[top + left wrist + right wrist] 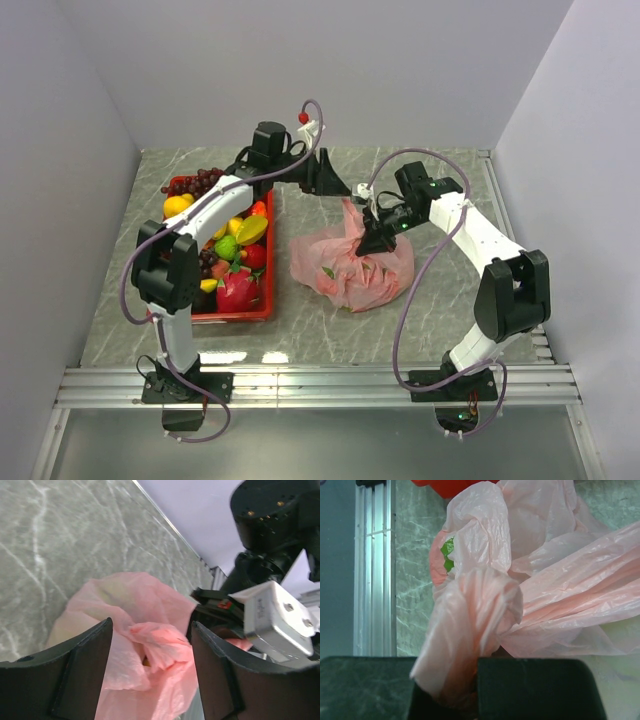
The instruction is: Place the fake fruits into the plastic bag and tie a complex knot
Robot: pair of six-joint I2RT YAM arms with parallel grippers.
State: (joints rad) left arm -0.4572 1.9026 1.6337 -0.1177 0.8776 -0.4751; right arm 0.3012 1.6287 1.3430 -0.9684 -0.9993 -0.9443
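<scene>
Your right gripper (445,680) is clamped on the twisted bunch of film (470,610) at the mouth of the pink plastic bag (350,272). In the right wrist view the film is squeezed tight between the two dark fingers and fans out above them.

Your left gripper (150,670) stands wide, both fingers well apart, with a fold of the pink film lying in the gap between them. You cannot tell from its wrist view whether either finger touches the film. From above, this gripper sits just beyond the far edge of the bag and close to the right gripper, with a strip of film rising towards it.

The bag rests on the grey marbled surface (300,335), roughly in the middle and just right of the red tray (235,316). Green leaves show through the film inside it.

The tray still holds most of the fake fruits:
- purple grapes (195,183) at the far end
- an orange beside the grapes
- a star fruit (252,230)
- a green apple (226,248)
- a red apple (254,256)
- a pink dragon fruit (237,290) at the near end
</scene>
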